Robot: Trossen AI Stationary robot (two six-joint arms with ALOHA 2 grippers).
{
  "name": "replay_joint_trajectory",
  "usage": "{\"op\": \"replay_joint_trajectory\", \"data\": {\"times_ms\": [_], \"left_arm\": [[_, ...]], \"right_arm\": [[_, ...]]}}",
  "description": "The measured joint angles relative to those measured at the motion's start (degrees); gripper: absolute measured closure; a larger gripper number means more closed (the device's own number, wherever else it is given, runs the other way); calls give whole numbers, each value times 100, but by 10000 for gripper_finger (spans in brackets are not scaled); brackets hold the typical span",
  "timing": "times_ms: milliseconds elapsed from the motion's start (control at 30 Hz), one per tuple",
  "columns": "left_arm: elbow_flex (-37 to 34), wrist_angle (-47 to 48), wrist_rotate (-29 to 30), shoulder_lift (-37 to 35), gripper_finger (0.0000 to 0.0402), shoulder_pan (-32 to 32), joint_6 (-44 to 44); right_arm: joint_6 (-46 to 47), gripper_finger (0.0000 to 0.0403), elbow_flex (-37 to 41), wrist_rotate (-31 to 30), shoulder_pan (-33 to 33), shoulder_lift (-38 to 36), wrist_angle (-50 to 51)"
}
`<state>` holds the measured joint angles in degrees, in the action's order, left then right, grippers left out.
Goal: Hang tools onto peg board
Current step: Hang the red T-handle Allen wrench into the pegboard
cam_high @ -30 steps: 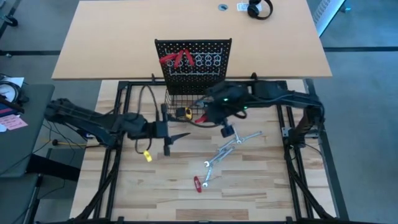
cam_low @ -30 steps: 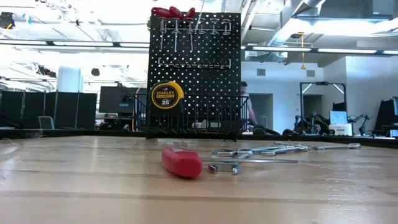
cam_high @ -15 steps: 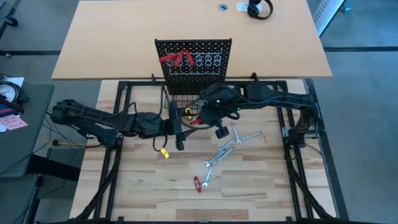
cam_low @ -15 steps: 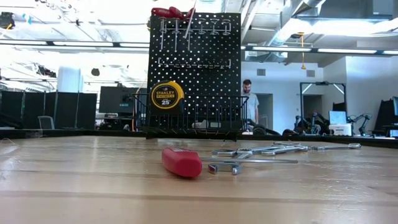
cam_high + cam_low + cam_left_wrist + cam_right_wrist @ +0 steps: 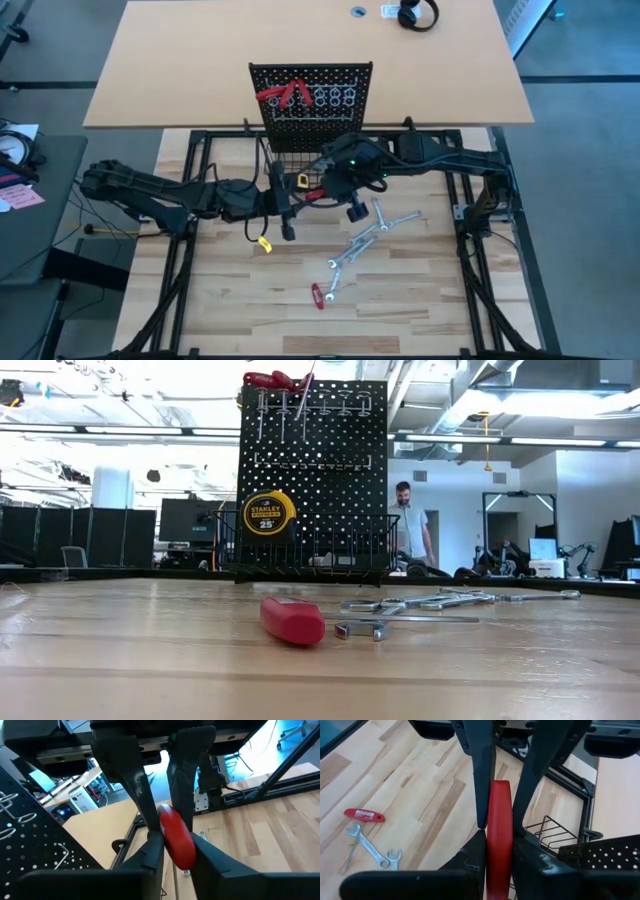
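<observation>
The wooden worktop (image 5: 240,300) is the biggest thing here. At its far side stands the peg board (image 5: 310,95), black and upright. In the low view it has silver ring hooks near the top, red-handled hex keys hanging at its top edge, and a yellow tape measure (image 5: 269,514) in the wire basket (image 5: 330,555) at its base.

Both dark arms reach to the middle, just in front of the basket. The left tool (image 5: 172,845) and the right tool (image 5: 499,827) meet there, tip to tip. Between them is one red-handled tool (image 5: 312,195). In the right wrist view, the right tool's two fingers press on both sides of the red handle, so it grips it. In the left wrist view, the left tool's fingers sit tight on both sides of the same red handle too.

A few silver wrenches (image 5: 375,232) lie on the worktop near the right arm. One more red-handled tool (image 5: 318,295) lies nearer the front edge, touching a wrench. A small yellow thing (image 5: 265,244) lies just beside the left arm.

Far behind the worktop, a person (image 5: 408,530) stands in the room.
</observation>
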<state>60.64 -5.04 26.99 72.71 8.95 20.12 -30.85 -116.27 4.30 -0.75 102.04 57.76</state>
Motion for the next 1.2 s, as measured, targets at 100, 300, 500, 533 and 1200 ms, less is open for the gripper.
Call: {"op": "replay_joint_trajectory", "data": {"times_ms": [100, 300, 500, 533, 1200], "left_arm": [[-2, 0, -25, -2, 363, -9, -1], [0, 4, -64, -1, 361, 0, 2], [-1, 164, -123, 3, 372, 0, -34], [-2, 210, -122, 4, 372, 0, -74], [156, -2737, -1724, 38, 374, -1905, 143]], "right_arm": [[20, 331, 0, -11, -12, 0, -2], [119, 330, 0, -1, -20, 0, 33], [398, 270, -2, 124, -179, -36, 397], [410, 253, 0, 124, -226, -63, 544], [2499, 178, 2924, -494, 369, -3056, 421]]}}
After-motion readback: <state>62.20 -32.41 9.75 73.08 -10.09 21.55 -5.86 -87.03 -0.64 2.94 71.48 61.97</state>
